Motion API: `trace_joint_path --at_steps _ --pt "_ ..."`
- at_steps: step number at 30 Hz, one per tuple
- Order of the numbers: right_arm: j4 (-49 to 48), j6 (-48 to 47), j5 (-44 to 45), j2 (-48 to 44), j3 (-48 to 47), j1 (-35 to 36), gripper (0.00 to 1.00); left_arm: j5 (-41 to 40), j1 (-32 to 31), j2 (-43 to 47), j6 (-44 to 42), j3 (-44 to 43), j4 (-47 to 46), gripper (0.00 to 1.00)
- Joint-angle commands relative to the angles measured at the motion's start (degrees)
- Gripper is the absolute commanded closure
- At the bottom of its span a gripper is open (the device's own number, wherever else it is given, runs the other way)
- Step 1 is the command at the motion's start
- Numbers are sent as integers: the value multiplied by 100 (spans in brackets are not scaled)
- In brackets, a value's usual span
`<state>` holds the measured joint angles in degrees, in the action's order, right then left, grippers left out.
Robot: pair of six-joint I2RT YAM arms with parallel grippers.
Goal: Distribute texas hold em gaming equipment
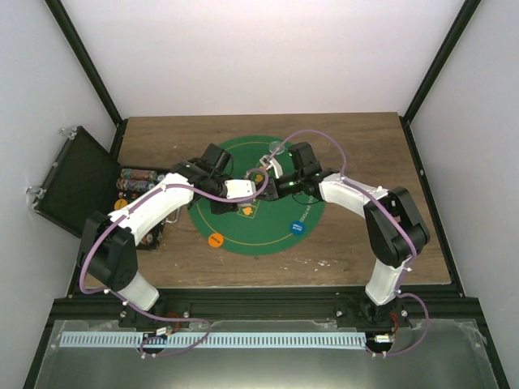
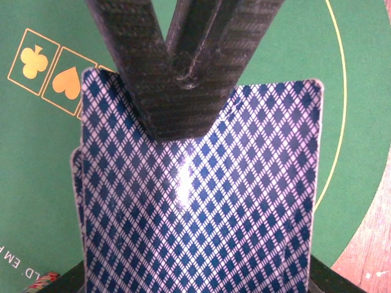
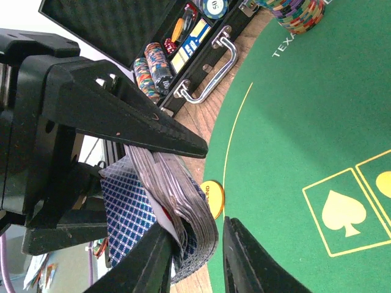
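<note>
My left gripper [image 1: 243,191] is shut on a deck of blue-backed playing cards [image 1: 239,190] above the green mat [image 1: 268,239]. In the left wrist view the top card [image 2: 201,201] hides the left jaws. My right gripper [image 1: 263,179] meets the deck from the other side. In the right wrist view its jaws [image 3: 197,231] straddle the deck's bent end [image 3: 183,207], the left one against the cards, a sliver of gap at the right one. An orange disc [image 1: 215,240] [image 3: 214,196] and a blue disc [image 1: 298,228] lie near the mat's front edge. A clear disc [image 1: 276,147] lies at its far edge.
An open black case [image 1: 81,182] [image 3: 110,18] with rows of chips [image 1: 138,178] [image 3: 153,64] and a metal handle [image 3: 211,70] stands at the table's left. A stack of chips [image 3: 296,12] sits on the mat [image 3: 293,110]. Purple cables arc over both arms.
</note>
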<state>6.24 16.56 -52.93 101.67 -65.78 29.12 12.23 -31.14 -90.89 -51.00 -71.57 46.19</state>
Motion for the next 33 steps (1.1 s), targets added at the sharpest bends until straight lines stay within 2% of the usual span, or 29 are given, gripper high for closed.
trace_joint_path --at_steps 1,6,19,33 --pt "320 -147 217 -163 -212 -30 77 39 20 19 -24 -51 -33 50" --pt "595 -296 351 -174 -291 -47 80 8 16 36 -48 -45 -21 50" --pt "695 -383 90 -314 -308 -47 99 -26 20 -8 -50 -18 -71 50" --pt "809 -537 215 -685 -211 -257 99 -91 97 4 -30 91 -141 50"
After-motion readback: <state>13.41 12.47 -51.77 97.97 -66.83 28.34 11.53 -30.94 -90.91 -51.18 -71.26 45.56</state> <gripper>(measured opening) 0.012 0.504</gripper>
